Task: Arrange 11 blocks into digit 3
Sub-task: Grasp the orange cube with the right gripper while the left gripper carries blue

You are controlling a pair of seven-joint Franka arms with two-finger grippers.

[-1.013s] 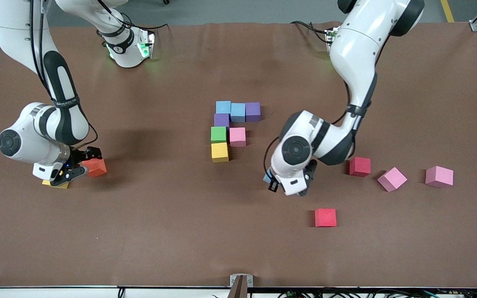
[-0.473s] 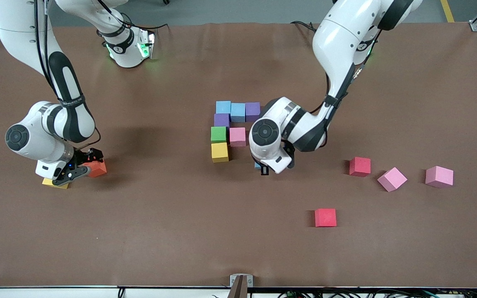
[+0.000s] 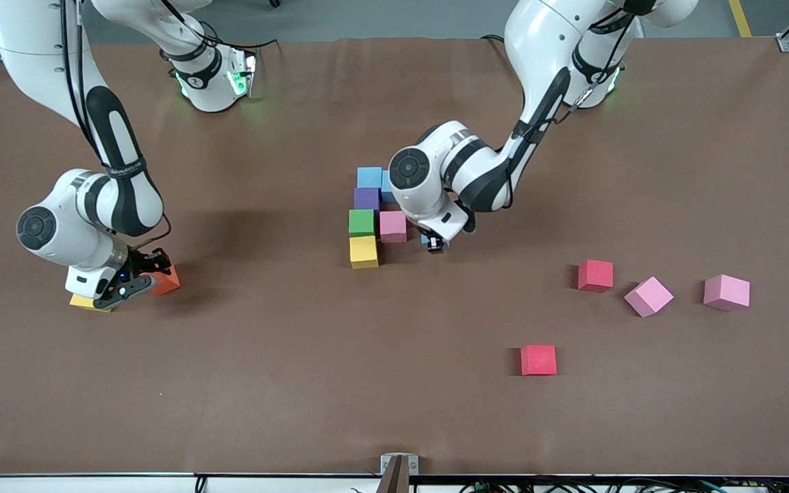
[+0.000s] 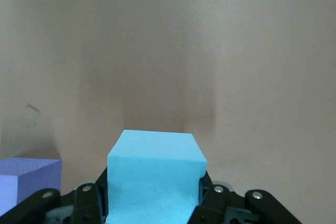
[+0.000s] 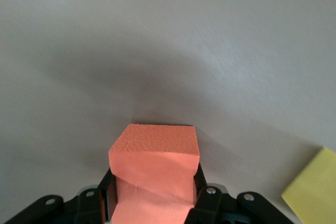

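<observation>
The left claw (image 3: 433,242) was clamped on a light blue block (image 4: 155,174), pinched across two opposite side faces, low over the surface (image 3: 298,383) just beside the pink block (image 3: 392,226) of the half-built digit. That figure sat mid-surface: blue block (image 3: 368,177), purple block (image 3: 366,198), green block (image 3: 361,222) and yellow block (image 3: 364,251) in a column, with the pink one touching the green; the left arm hid the rest of the upper bar.

The right claw (image 3: 135,281) was closed on the orange block (image 5: 153,177) at the right arm's end of the surface, again across opposite sides, with a yellow block (image 3: 86,302) just beside it.

Two red blocks (image 3: 595,275) (image 3: 538,359) lay loose toward the left arm's end.

The blocks looked like light, matte foam with a pebbled skin, likely slightly yielding and not slippery. A square pinch on flat opposite faces, centred, should suit them; an off-centre grip might twist one on release.
</observation>
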